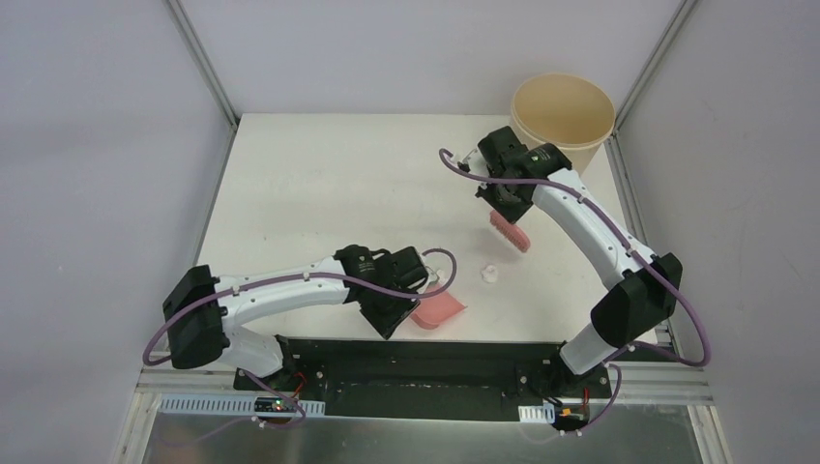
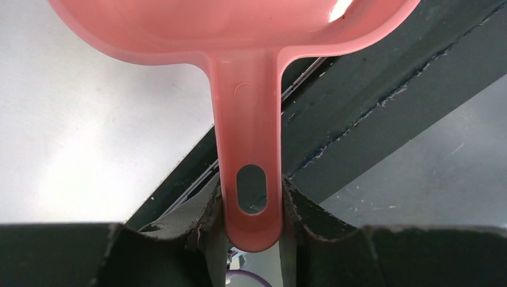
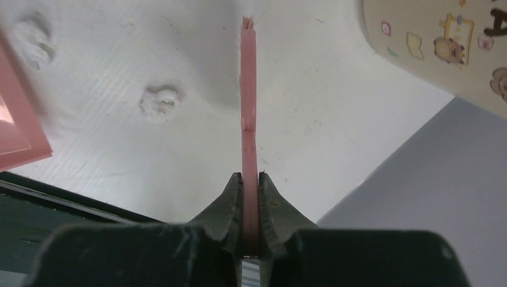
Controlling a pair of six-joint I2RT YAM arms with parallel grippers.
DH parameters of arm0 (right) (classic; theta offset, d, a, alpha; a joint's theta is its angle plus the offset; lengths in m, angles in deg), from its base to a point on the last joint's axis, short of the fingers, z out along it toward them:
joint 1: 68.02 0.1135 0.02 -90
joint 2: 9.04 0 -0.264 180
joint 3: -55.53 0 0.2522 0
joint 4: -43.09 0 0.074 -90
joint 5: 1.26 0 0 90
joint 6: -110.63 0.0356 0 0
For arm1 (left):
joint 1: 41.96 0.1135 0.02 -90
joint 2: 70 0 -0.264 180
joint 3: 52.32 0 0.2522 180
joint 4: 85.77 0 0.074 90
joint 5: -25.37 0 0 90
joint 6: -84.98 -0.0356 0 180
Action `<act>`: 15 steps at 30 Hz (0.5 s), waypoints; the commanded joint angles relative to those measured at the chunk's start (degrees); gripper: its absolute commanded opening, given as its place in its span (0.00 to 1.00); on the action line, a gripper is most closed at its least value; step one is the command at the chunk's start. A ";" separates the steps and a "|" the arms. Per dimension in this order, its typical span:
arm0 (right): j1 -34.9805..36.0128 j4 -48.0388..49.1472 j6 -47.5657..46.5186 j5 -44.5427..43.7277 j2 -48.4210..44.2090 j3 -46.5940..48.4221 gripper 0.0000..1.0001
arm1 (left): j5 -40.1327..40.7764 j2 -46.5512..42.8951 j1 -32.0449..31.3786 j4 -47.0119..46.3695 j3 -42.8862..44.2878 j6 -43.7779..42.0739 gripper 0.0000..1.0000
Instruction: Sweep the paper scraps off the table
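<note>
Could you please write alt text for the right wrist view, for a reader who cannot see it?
The right claw is shut on a pink brush, seen edge-on up the middle, with the white table behind it. Two white paper scraps lie to its left, near a pink dustpan corner; a beige bucket with stickers fills the upper right.

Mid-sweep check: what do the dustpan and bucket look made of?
Dustpan: likely moulded plastic, glossy pink, with bright highlights and a moulded hang hole. Bucket: matte beige, smooth thin wall with cartoon prints; plastic or card, unclear.
</note>
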 commanded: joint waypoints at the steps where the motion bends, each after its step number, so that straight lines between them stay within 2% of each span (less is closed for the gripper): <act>1: -0.91 2.57 1.26 -8.48 -4.95 -3.66 0.00 | -1.79 4.32 -1.33 -1.97 1.07 -1.75 0.00; 5: -1.71 1.25 4.64 -6.17 -4.97 -7.68 0.00 | -1.62 8.19 -1.84 -4.14 1.98 -1.48 0.00; 15: -2.32 1.91 12.29 22.30 -0.51 -9.44 0.00 | -0.68 14.98 -2.52 -6.30 5.83 -1.95 0.00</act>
